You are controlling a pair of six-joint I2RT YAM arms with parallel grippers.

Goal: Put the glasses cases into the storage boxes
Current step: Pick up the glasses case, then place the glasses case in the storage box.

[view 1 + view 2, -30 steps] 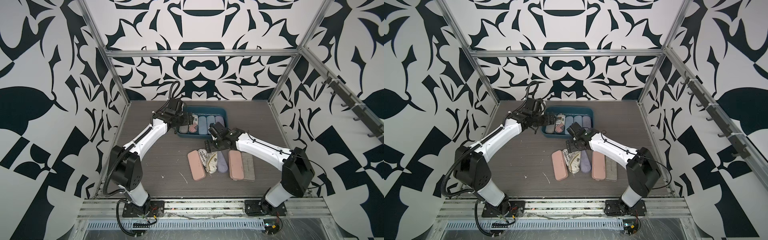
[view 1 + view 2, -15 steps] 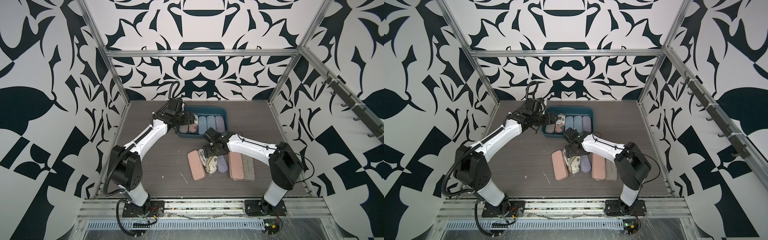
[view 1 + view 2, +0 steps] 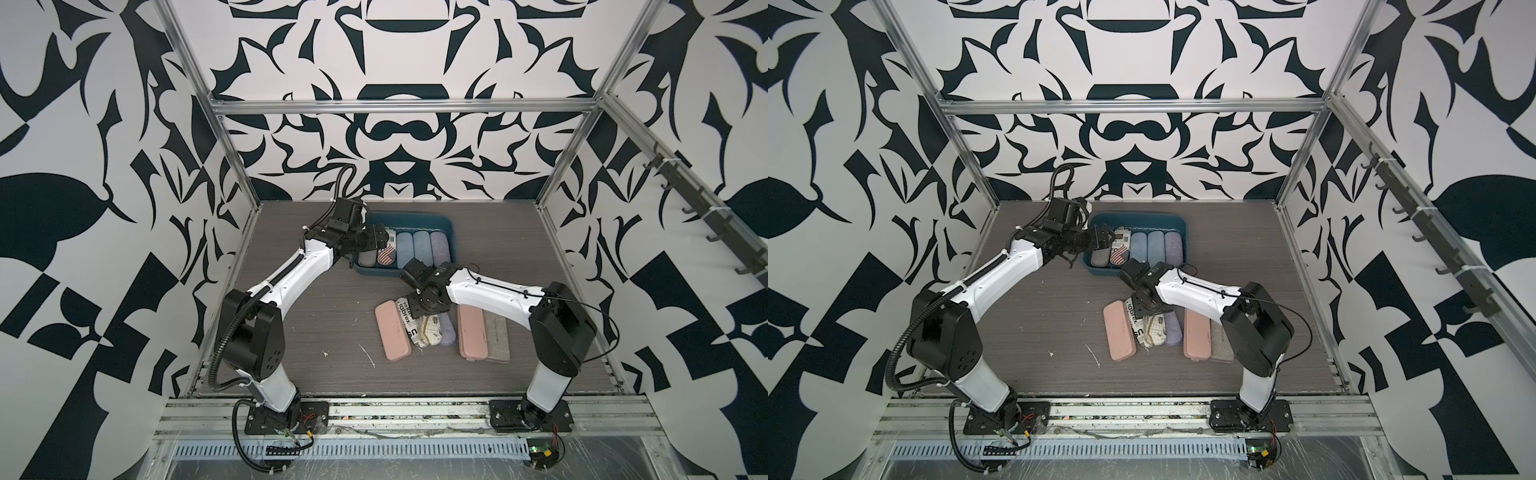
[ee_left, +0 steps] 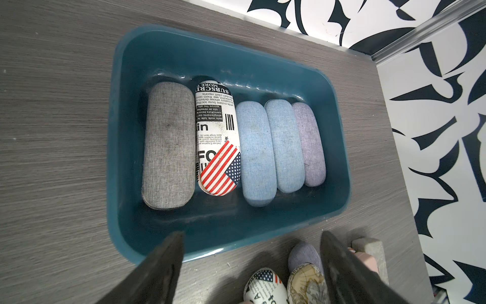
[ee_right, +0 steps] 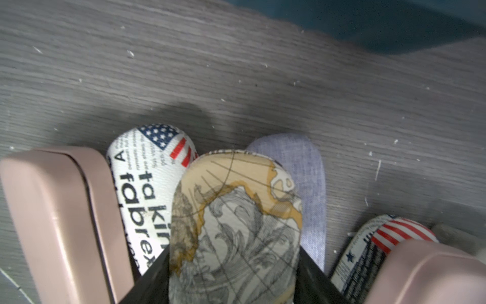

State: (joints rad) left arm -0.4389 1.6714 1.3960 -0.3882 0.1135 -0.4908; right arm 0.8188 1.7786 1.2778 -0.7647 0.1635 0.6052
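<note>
Right claw (image 5: 234, 254) swung away from the teal tray (image 3: 415, 218) down onto the loose pile and narrowed; left claw (image 4: 252, 234) unmoved. Map-print case (image 5: 236, 223) lies on top of the pile on the tabletop (image 3: 332, 324), about 5 o'clock of the tray. It rests on a newspaper case (image 5: 147, 184) at its 9 o'clock and a lavender case (image 5: 307, 189) at 3. Right claw straddles it, fingers (image 5: 155, 276) pressed on both long sides. Pink case (image 3: 392, 332) at pile's 9 o'clock end; second pink case (image 3: 471, 336) and grey felt case (image 3: 496, 338) at 3. Tray holds a row: grey fabric case (image 4: 169, 144), flag-print case (image 4: 217, 142), two light blue cases (image 4: 256, 152), pale purple case (image 4: 310, 144). Left claw spread, empty, at tray's 9 o'clock end.
</note>
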